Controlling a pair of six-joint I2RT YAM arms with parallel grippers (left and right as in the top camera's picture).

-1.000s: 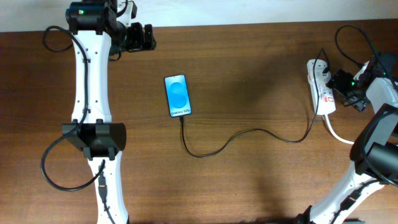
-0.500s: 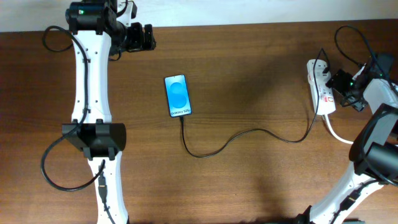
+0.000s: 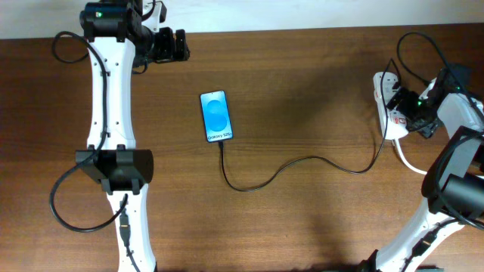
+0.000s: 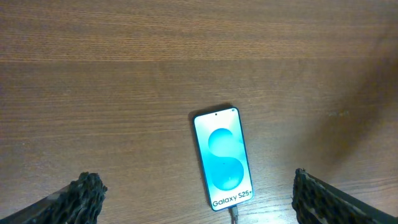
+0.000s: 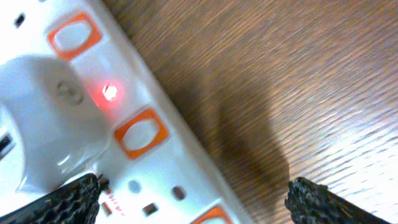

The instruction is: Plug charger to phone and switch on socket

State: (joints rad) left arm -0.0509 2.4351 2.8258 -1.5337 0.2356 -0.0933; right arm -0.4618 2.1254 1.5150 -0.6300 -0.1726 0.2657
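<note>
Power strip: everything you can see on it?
White plastic power strip, elongated, flat on the table's right side. Close up: orange switches, one lit red lamp, a white plug seated in an outlet. A thick white cord leaves its near end; the black cable runs up to it. The right hand hovers open over it; contact unclear.

glossy white plastic socket [image 5: 93, 124], matt wood-grain table [image 3: 302, 91], glassy phone [image 3: 216, 115] screen
</note>
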